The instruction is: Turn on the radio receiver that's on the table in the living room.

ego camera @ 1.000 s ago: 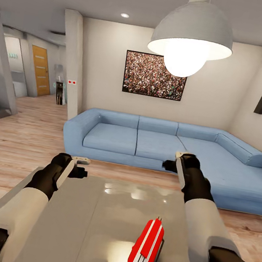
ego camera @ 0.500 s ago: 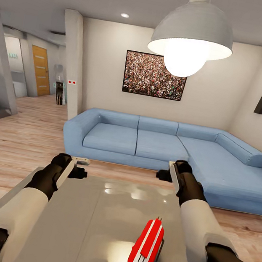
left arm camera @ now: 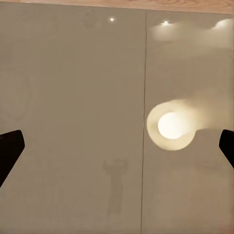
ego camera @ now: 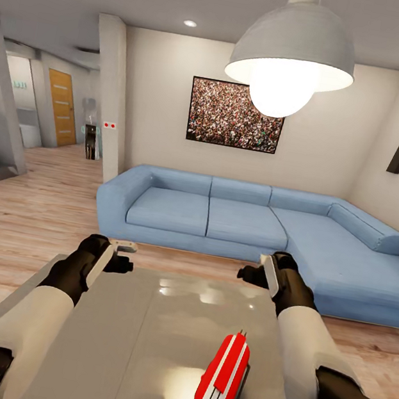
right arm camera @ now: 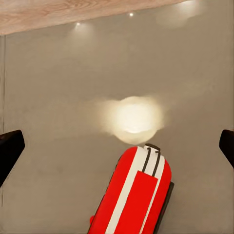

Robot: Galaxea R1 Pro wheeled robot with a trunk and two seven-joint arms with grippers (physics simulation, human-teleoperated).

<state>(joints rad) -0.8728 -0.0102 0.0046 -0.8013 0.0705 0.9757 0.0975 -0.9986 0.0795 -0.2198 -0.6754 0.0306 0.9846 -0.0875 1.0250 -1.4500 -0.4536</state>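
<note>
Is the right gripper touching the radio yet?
No: the right gripper hangs above the far part of the table, apart from the radio receiver lying nearer the robot.

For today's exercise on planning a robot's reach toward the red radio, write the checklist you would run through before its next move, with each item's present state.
1. Small red radio receiver with white stripes is on the glossy grey coffee table: ok.
2. Radio is in the right wrist camera's sight, between the dark fingertips at the picture's edges: ok.
3. Right gripper open and empty: ok.
4. Right gripper touching the radio: not ok; it hovers over the table's far edge, apart from the radio.
5. Left gripper out of the way, open, over bare tabletop: ok.
6. Dial or switch visible for pressing: cannot tell; no dial is seen in these views.
</note>
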